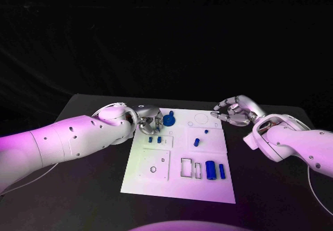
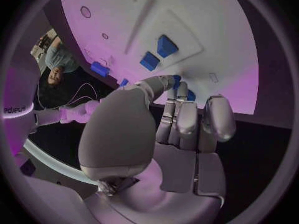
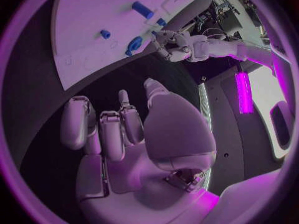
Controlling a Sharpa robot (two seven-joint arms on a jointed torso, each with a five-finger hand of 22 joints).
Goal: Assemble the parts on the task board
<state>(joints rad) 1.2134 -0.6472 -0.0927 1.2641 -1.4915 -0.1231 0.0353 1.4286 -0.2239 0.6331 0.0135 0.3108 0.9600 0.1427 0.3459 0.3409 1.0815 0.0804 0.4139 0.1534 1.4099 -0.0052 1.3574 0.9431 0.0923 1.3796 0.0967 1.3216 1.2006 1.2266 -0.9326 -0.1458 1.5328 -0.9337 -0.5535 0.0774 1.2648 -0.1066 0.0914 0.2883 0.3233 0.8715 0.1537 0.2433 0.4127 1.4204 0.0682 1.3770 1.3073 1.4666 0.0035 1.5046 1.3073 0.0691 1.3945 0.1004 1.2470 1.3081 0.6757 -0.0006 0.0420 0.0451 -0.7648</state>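
- The left hand (image 1: 147,121) was at the far left part of the task board (image 1: 173,185), its fingers touching a blue part (image 1: 169,118); I cannot tell if they gripped it.
- The right hand (image 1: 232,111) was curled up, holding nothing, beside the board's far right corner.

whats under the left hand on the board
The left hand sits over the task board's far left corner, its fingers on a blue part. That part's lower portion and the board beneath the palm are covered.
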